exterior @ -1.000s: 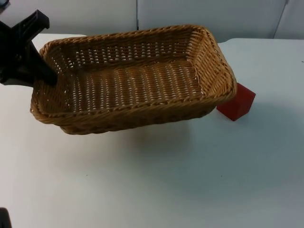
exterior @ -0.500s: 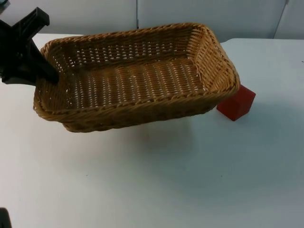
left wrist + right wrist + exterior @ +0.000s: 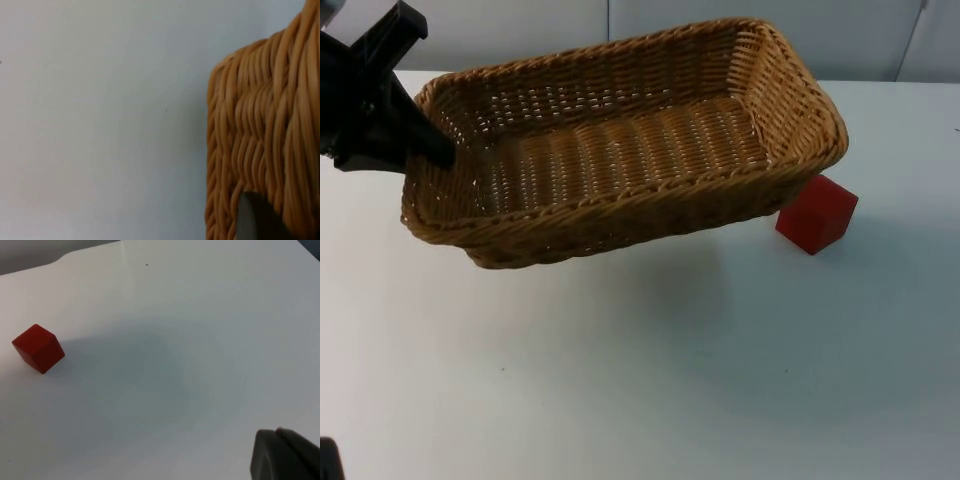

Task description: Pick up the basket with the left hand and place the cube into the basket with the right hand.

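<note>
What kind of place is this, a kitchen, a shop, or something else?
Most likely a robot test bench or lab, not a home. A bare white table ends at a plain grey partition wall, and the only props are a wicker basket held up by the left gripper and a red cube.

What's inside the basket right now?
Nothing: the basket, held at its rim by the left claw, shows bare weave. The red cube sits on the table beside it.

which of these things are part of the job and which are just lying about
Part of the job:
- basket, held off the table by the left gripper at its rim
- red cube, on the table beside the basket
- right gripper, waiting above the table

Lying about:
- nothing apart from the white table
</note>
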You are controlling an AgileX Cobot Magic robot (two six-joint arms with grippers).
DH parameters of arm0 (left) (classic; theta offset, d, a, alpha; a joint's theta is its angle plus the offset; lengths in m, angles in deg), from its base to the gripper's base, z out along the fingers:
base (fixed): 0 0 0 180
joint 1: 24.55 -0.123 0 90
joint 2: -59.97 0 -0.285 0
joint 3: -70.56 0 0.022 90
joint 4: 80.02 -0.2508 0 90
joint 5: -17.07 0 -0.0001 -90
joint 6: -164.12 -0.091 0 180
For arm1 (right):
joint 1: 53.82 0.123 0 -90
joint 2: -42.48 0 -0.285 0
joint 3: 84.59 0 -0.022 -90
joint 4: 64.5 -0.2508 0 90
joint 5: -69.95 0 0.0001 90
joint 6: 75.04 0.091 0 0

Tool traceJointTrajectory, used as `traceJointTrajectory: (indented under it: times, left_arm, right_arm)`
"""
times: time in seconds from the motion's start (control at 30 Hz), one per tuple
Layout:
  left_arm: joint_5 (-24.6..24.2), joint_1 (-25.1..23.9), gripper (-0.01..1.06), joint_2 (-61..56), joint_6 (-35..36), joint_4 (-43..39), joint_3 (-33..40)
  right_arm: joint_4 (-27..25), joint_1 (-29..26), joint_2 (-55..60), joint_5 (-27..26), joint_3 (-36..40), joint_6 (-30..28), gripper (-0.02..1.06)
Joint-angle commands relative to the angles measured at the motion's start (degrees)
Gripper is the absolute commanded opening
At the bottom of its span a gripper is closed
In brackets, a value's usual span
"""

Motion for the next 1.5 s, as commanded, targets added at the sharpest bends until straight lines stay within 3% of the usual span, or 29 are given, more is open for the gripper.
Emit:
traceJointTrajectory:
  times: [0.0,1.17,1.27,1.4,1.47]
  left_arm:
    - [-1.29,0.45,0.00,-0.88,-0.46,2.23,-0.64]
    - [-1.29,0.45,0.00,-0.88,-0.46,2.23,-0.64]
    - [-1.29,0.45,0.00,-0.88,-0.46,2.23,-0.64]
    - [-1.29,0.45,0.00,-0.88,-0.46,2.23,-0.64]
    - [-1.29,0.45,0.00,-0.88,-0.46,2.23,-0.64]
  right_arm:
    - [0.15,0.15,-0.33,-0.57,0.26,-0.11,0.00]
    - [0.66,0.15,-0.33,-0.83,0.11,-0.11,0.00]
    - [0.16,0.15,-0.21,-1.77,-0.43,-0.48,0.00]
    - [-0.66,0.15,6.38,-9.90,-2.25,-3.63,0.00]
    - [-1.41,0.15,9.69,-11.17,-2.93,-3.95,0.00]
